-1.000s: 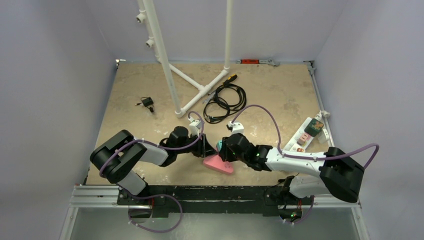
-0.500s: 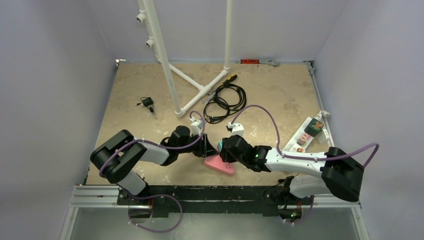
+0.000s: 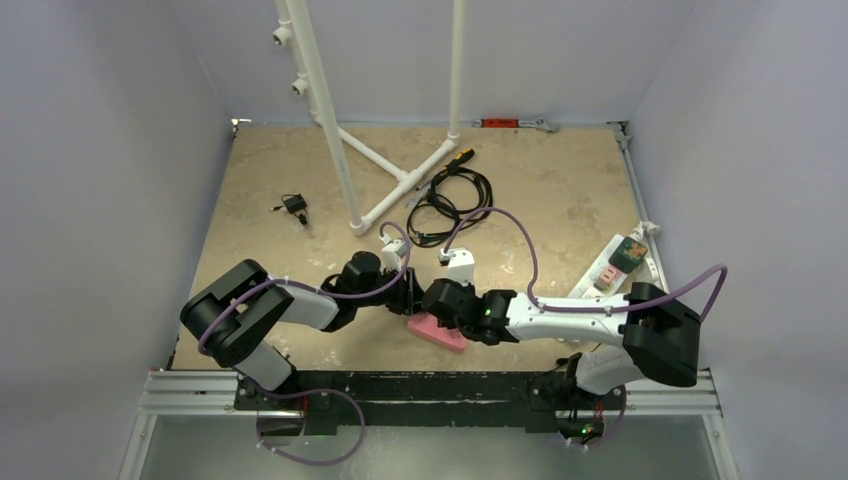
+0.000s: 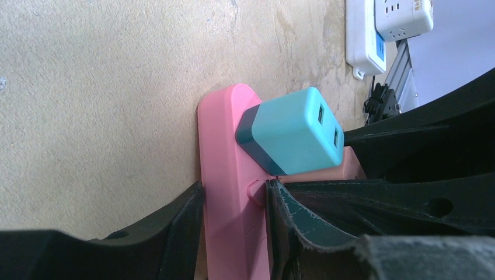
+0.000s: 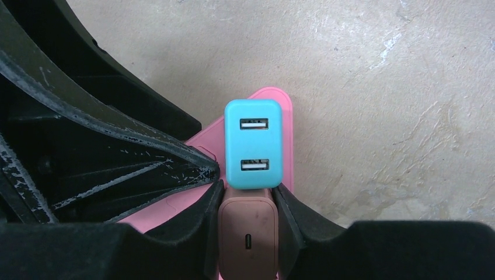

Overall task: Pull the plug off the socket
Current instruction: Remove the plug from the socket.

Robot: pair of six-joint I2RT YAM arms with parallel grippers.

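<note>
From above, the left tool [image 3: 411,297] and the right tool [image 3: 433,301] meet nose to nose near the front edge of the tabletop [image 3: 560,190]; the pink socket strip [image 3: 447,336] lies flat under them, its near end sticking out toward the arm bases; the plugs on it are hidden by the right wrist here; a white power strip [image 3: 608,266] lies well apart at the right edge, a coiled black cable [image 3: 452,196] farther back.

In the left wrist view, the left tool [image 4: 233,224] is clamped on the pink socket strip [image 4: 225,151], one finger on each side of it; a teal charger [image 4: 292,131] stands plugged into the strip just beyond the fingertips [image 4: 185,219], its two USB ports facing away from the strip; the right tool's black fingers [image 4: 420,137] crowd in just beside the charger.

In the right wrist view, the right tool [image 5: 248,204] is closed on a rose-brown plug [image 5: 248,233], both pads pressed to its sides; this plug sits on the pink socket strip [image 5: 277,99], touching the teal charger [image 5: 254,143] directly ahead of it; the left tool's fingers [image 5: 105,134] fill the left side, their tips at the strip's edge beside the plug.
</note>
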